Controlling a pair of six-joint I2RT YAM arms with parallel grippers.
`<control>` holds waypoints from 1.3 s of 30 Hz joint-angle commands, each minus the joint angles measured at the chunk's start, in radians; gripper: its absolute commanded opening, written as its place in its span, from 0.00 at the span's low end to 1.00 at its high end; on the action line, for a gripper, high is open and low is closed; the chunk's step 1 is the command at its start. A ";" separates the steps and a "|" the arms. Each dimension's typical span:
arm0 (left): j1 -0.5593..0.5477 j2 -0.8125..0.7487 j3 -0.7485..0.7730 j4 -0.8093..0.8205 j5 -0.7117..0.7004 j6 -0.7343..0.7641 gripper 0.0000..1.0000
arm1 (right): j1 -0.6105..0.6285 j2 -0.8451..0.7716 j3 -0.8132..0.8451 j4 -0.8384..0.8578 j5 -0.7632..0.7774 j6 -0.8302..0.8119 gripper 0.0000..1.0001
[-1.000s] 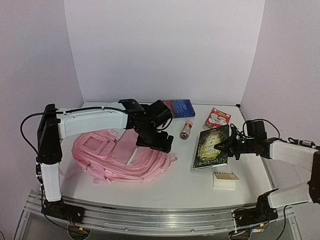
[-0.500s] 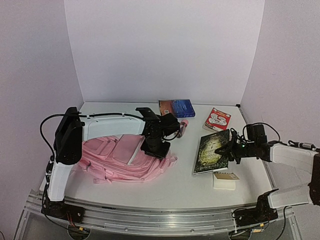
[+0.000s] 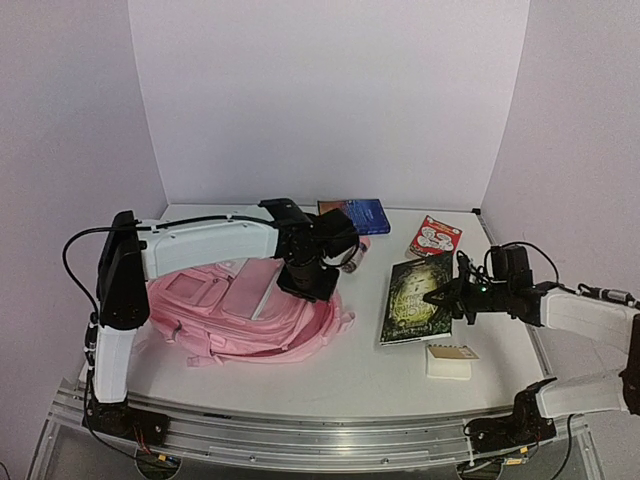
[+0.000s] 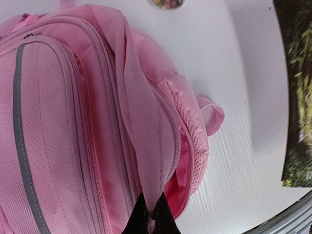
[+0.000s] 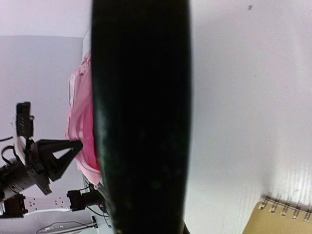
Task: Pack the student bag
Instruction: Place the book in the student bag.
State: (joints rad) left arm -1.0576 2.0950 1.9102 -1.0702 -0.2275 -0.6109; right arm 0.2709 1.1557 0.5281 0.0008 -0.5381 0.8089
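As its mouth was only partly open, the student bag (image 3: pixel 235 315) was judged not yet ready for loading. It lay flat on the left half of the counter (image 3: pixel 370 385), front pockets up, with the mouth toward the middle. The left hand (image 4: pixel 151 214) was pinched together on a fold of fabric at the rim of that mouth. The step in hand was judged to be opening the bag. The next move called for lifting that fold up and back to widen the gap.

The dark green book (image 3: pixel 410 300) was held up off the counter just right of the bag, its right edge clamped in the right hand (image 3: pixel 452 296). It appeared the likely first item, needing a low carry leftward over the bare counter between.

The blue book (image 3: pixel 355 214) and red packet (image 3: pixel 434 238) sat near the back wall, off that path. The spiral notepad (image 3: pixel 450 361) lay just beside the book's near corner, close under the right arm.
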 commanded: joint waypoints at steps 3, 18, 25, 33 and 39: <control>0.007 -0.202 0.178 -0.035 -0.185 -0.001 0.00 | 0.233 0.084 0.131 0.224 0.017 0.015 0.00; 0.028 -0.344 0.137 -0.026 -0.177 -0.028 0.00 | 0.451 0.674 0.549 0.652 0.097 0.321 0.00; 0.031 -0.349 0.126 -0.011 -0.154 -0.049 0.00 | 0.570 0.883 0.766 0.703 0.226 0.384 0.00; 0.031 -0.367 0.078 0.029 -0.112 -0.061 0.00 | 0.629 1.104 0.955 0.753 0.328 0.483 0.00; 0.031 -0.380 0.064 0.045 -0.108 -0.066 0.00 | 0.686 1.147 1.005 0.643 0.403 0.448 0.00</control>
State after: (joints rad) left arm -1.0237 1.8021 1.9616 -1.1240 -0.3319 -0.6630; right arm 0.9224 2.2915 1.4593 0.6323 -0.2337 1.2793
